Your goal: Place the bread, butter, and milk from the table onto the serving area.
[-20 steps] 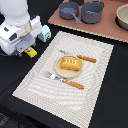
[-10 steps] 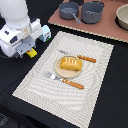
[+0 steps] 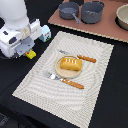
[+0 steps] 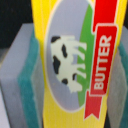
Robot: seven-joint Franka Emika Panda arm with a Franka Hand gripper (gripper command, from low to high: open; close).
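Observation:
The bread [image 3: 70, 64] lies on the round tan plate [image 3: 59, 71] at the centre of the striped serving area [image 3: 95, 85]. The milk [image 3: 45, 33] stands upright on the black table just off the mat's far corner, at the exterior view's left. My gripper [image 3: 27, 51] is beside the mat's edge at the exterior view's left, closing on the butter [image 3: 31, 54]. In the wrist view the butter [image 4: 75, 60], yellow with a cow and a red banner, fills the frame between the teal finger pads [image 4: 29, 85]. I cannot tell if the butter touches the table.
A knife [image 3: 86, 58] and a fork [image 3: 66, 80], both orange-handled, lie on the mat beside the plate. A brown board [image 3: 107, 29] at the back holds two grey pots [image 3: 92, 11]. A beige bowl [image 3: 123, 16] sits at the back right.

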